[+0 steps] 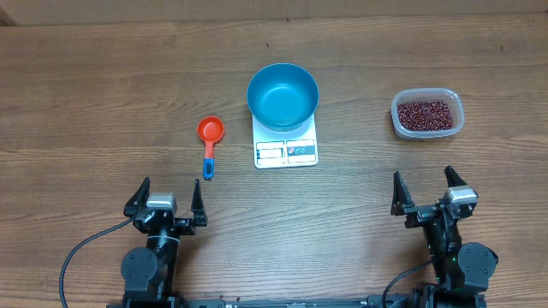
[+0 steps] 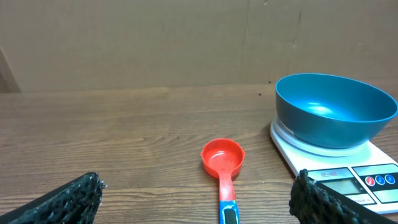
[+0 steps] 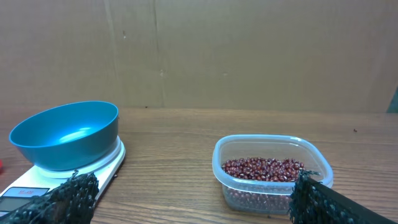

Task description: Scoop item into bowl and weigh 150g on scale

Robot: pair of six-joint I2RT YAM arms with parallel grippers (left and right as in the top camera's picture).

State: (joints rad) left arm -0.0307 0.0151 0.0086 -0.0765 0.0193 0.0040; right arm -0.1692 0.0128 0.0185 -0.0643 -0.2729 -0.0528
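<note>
Left gripper [image 1: 171, 185] and right gripper [image 1: 423, 176] both gape empty, with the bowl [image 1: 282, 96] sitting on the scale [image 1: 286, 152].

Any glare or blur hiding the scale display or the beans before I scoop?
Overhead: even light, sharp, no glare; the scale display is too small to read. Left wrist: soft highlight inside the bowl, red scoop in focus. Right wrist: beans sharp through the clear tub, faint sheen in the bowl.

I see a wood-grain table [image 1: 77, 77], brown board wall [image 2: 124, 43] w/ vertical seams behind it, soft even light.
</note>
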